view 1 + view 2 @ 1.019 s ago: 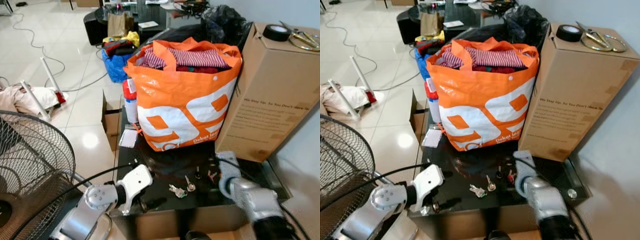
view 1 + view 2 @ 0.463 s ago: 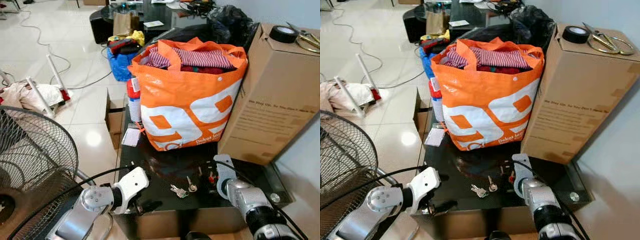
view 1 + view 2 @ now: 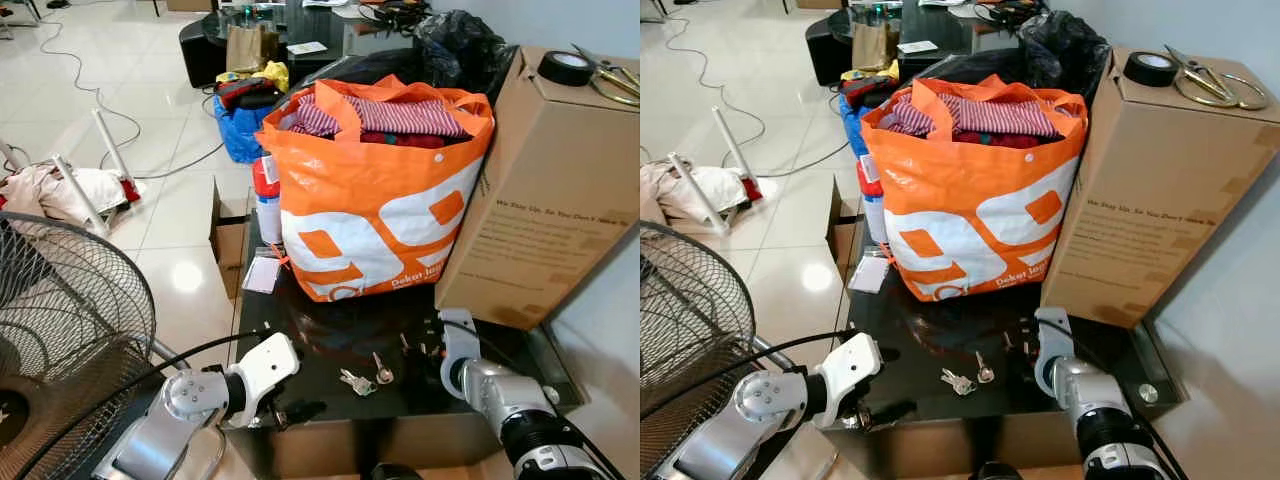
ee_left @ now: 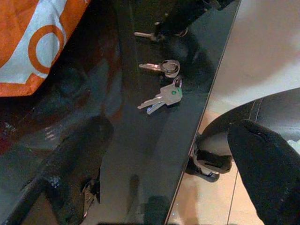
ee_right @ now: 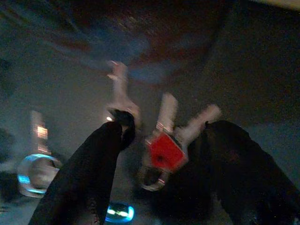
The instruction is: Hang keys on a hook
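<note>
Several keys lie on the black glass table [image 3: 318, 345]: a green-tagged pair [image 3: 356, 382], a single key on a ring [image 3: 381, 372], and a red-tagged bunch [image 5: 163, 151] with another key [image 3: 404, 343] beside it. My right gripper [image 5: 172, 127] is low over the table and open. Its two black fingers [image 5: 96, 164] stand either side of the red-tagged bunch. In the eye views this gripper [image 3: 432, 352] is at the table's front right. My left gripper [image 4: 168, 154] is open at the front left edge, one finger over the glass and one past the edge, well short of the green-tagged pair [image 4: 164, 97].
A full orange shopping bag [image 3: 375, 190] and a tall cardboard box [image 3: 540, 180] fill the back of the table. A tape roll [image 3: 560, 67] sits on the box. A white card [image 3: 258, 272] lies at the table's left. A fan [image 3: 60, 330] stands on the floor to my left.
My right arm has lowered a little, bringing its fingers to the red-tagged keys. The view has shifted slightly. The left arm has barely moved.
</note>
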Controlling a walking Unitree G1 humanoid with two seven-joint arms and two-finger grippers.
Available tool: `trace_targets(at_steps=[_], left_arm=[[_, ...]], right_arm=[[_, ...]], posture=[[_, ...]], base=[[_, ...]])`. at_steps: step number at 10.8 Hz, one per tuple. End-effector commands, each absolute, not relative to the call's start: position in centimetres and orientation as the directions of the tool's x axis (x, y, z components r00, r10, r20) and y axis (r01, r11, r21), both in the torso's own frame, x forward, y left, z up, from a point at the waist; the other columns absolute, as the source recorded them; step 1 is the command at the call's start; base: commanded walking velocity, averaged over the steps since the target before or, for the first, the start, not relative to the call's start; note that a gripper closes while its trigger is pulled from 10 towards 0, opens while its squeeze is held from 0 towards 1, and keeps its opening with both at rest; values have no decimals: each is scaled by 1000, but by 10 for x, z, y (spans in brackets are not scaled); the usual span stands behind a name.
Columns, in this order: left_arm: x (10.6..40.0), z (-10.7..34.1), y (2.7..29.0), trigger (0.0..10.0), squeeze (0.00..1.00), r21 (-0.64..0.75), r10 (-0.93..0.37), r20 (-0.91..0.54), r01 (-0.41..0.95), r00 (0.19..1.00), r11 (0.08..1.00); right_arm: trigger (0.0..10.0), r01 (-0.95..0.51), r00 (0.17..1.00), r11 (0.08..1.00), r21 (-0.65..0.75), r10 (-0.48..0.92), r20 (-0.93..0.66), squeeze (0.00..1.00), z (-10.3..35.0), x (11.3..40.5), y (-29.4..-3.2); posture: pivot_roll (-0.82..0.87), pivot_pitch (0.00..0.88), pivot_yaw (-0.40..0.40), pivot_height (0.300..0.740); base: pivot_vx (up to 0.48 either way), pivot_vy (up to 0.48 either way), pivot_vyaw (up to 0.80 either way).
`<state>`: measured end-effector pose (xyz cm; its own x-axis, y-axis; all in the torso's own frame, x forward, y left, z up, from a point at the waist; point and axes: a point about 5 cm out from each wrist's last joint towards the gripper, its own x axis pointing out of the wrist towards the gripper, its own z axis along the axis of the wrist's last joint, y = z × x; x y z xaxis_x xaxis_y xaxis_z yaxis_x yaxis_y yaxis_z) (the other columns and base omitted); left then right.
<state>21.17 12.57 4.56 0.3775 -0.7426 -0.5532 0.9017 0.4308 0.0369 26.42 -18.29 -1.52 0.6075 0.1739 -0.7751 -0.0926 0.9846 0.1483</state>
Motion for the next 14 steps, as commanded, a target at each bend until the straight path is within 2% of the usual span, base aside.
trace_targets(at_steps=[1, 3, 5, 8, 9, 10, 12, 14], left_arm=[[214, 47, 124, 10000, 51, 43, -745, -552, 905, 375, 423], [214, 47, 122, 10000, 51, 42, -749, -550, 908, 370, 417], [216, 47, 121, 10000, 51, 47, -751, -549, 910, 368, 412], [217, 47, 121, 10000, 51, 52, -749, -550, 910, 370, 411], [217, 47, 121, 10000, 51, 52, -749, -550, 910, 370, 412], [217, 47, 121, 10000, 51, 50, -750, -550, 911, 368, 410], [216, 47, 122, 10000, 55, 50, -750, -551, 912, 365, 407], [216, 47, 122, 10000, 51, 46, -752, -552, 914, 360, 404]], right_arm=[[10000, -106, 629, 979, 175, 202, -750, 0, -9, 267, -186], [10000, -115, 634, 981, 158, 194, -749, 0, -6, 263, -195], [10000, -133, 587, 985, 112, 169, -791, 0, -9, 255, -204], [10000, -138, 544, 984, 116, 173, -821, 0, -15, 246, -202], [8745, -128, 540, 985, 116, 167, -825, 0, -16, 245, -202], [3216, -107, 537, 986, 125, 163, -828, 0, -18, 243, -202], [2078, -96, 537, 985, 146, 174, -825, 0, -18, 243, -201], [0, -83, 541, 983, 161, 181, -821, 0, -18, 242, -200]], posture=[[-219, 0, 18, 740], [-227, 0, 21, 740], [-231, 0, 23, 740], [-228, 0, 22, 740], [-224, 0, 21, 740], [-223, 0, 23, 740], [-224, 0, 25, 740], [-225, 0, 26, 740]], base=[[0, 0, 0], [0, 0, 0], [0, 0, 0], [0, 0, 0], [0, 0, 0], [0, 0, 0], [0, 0, 0], [0, 0, 0]])
